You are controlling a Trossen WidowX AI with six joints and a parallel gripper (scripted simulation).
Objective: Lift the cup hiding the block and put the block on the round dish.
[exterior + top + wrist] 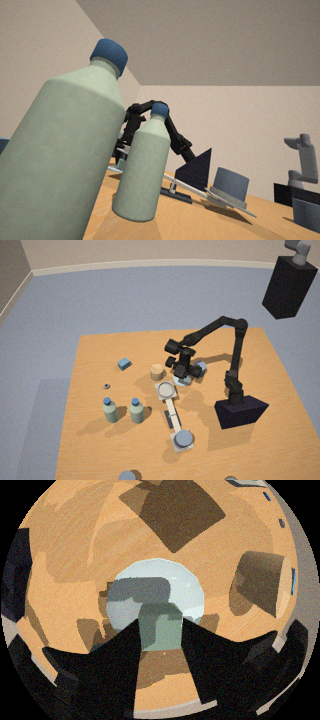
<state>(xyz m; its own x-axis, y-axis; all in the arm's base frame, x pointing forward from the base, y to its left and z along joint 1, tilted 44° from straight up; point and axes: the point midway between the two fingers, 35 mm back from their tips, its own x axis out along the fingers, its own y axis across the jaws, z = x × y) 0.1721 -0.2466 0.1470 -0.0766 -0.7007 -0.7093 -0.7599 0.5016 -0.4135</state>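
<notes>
My gripper (159, 622) is shut on the green block (161, 630) (120, 163) and holds it low over the round dish (178, 382) (112, 169) (191, 587); whether the block touches the dish is not clear. One blue-grey cup (183, 438) (230, 183) stands on the low end of the tilted balance (170, 407) (184, 186). The raised end's pan (166, 389) is empty. Another blue-grey cup (201, 366) stands on the table beside the dish, partly hidden behind the gripper in the top view.
A tan cylinder (157, 373) (259, 582) stands near the dish and the raised pan. Two green bottles stand left of the balance. A blue block (124, 364) and a small nut (106, 386) lie at the left. More blue-grey round objects show at the bottom edge of the top view.
</notes>
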